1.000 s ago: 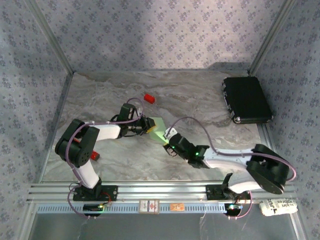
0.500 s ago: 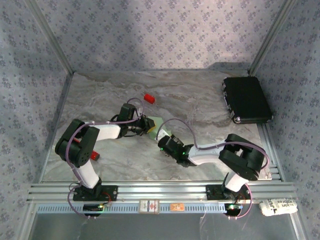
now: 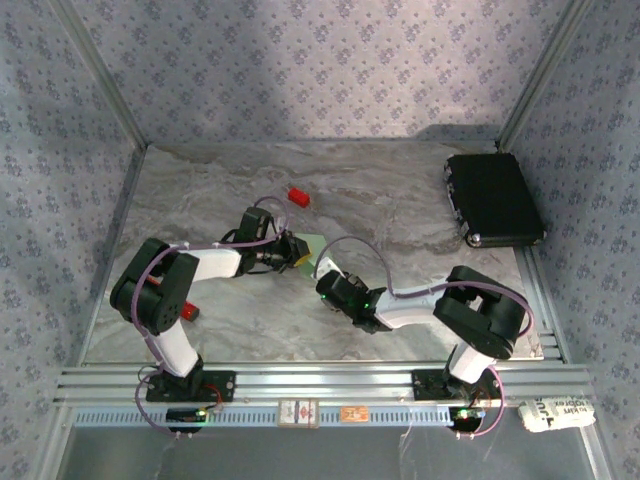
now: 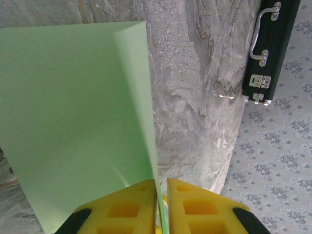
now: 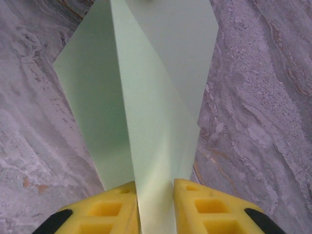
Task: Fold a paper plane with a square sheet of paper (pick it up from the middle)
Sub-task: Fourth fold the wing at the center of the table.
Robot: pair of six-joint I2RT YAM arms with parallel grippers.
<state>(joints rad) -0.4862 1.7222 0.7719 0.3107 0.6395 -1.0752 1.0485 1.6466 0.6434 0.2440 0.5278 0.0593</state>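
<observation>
The left arm of white and black links (image 3: pixel 190 268) is bent at the elbow, its forearm laid low and reached towards the thin pale-green creased sheet of paper (image 4: pixel 73 122) from the sheet's left. The left gripper (image 4: pixel 162 181) is clamped on the sheet's edge, its yellow fingers (image 4: pixel 129 200) nearly touching. The right arm (image 3: pixel 440 303) is sharply folded, its forearm brought in from the sheet's right. The right gripper (image 5: pixel 155 183) is partly open around a fold of the sheet, which is not yet pinched between both yellow pads (image 5: pixel 202 204).

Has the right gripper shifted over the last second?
Yes. The right gripper has slid a little to the left, farther from the black case, and is now at the green paper.
</observation>
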